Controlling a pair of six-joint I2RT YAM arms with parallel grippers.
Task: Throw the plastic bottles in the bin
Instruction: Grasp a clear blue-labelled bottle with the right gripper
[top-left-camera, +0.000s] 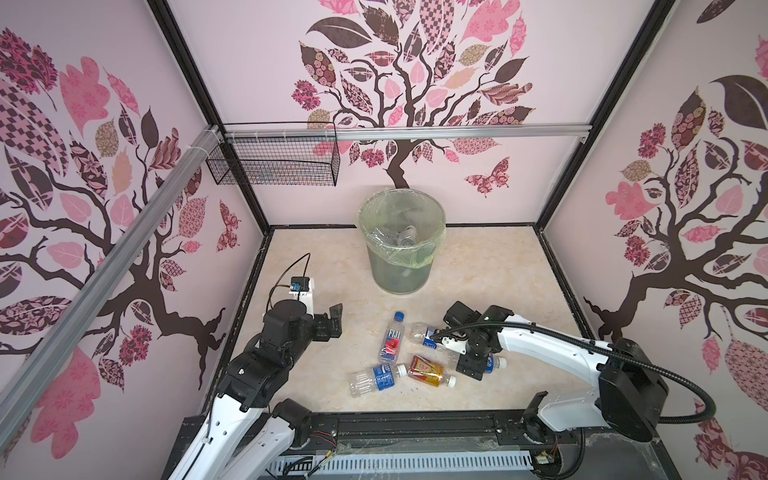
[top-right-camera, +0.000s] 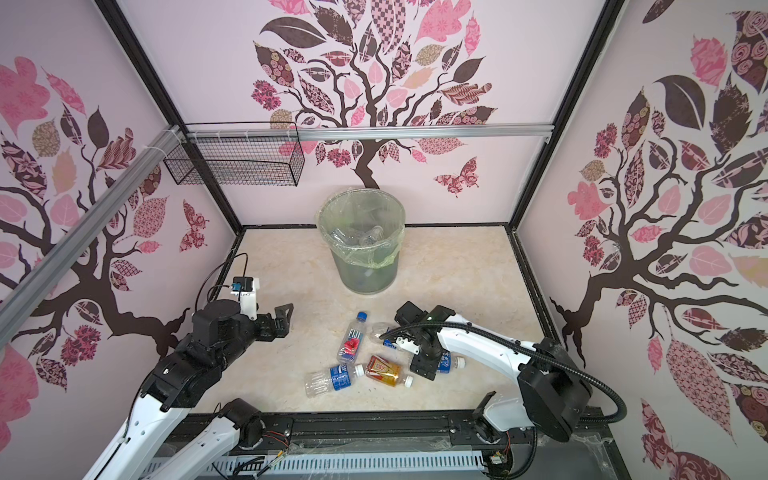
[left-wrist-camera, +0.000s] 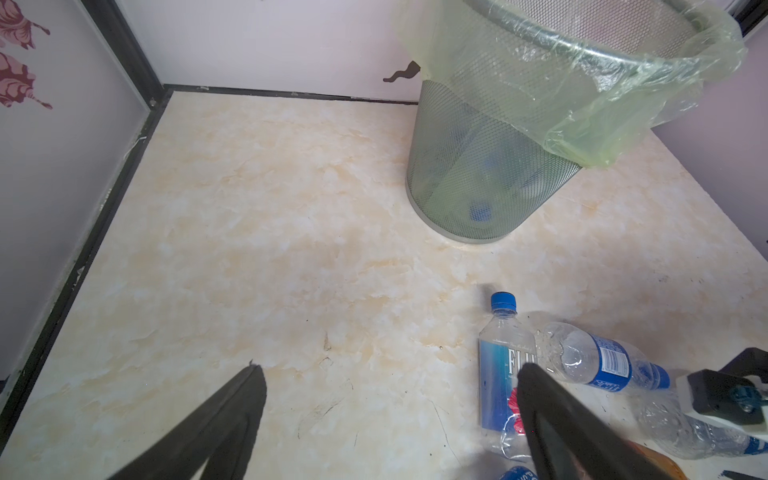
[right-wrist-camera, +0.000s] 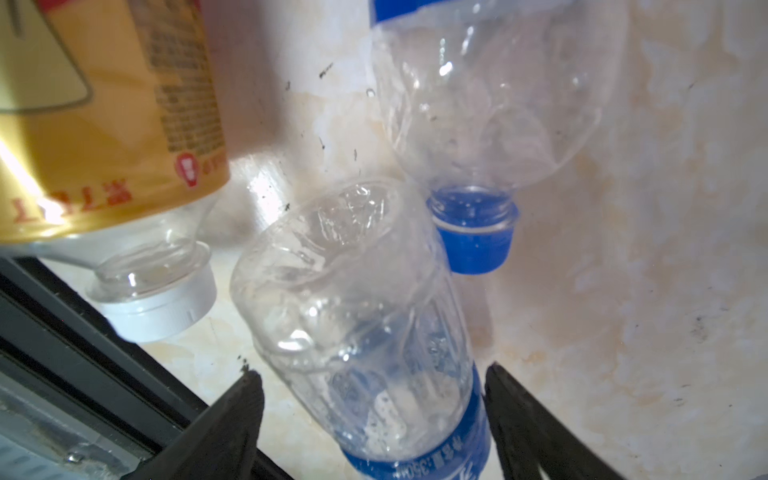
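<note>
Clear white-cap bottle: lying nearest me, cap just beside amber bottle.
Right pincer: down over table, fingers either side of blue-label bottle lying there; pinching or just flanking, I can't tell.
Wrist views only: blue cap of second clear bottle sits close by that bottle's base; both top views hide that spot under the arm.
FIJI bottle: lying between the two pincers.
Left pincer: spread wide over bare table, FIJI bottle beside one finger.
Bin: farthest, upright, binned bottles visible in both top views.
</note>
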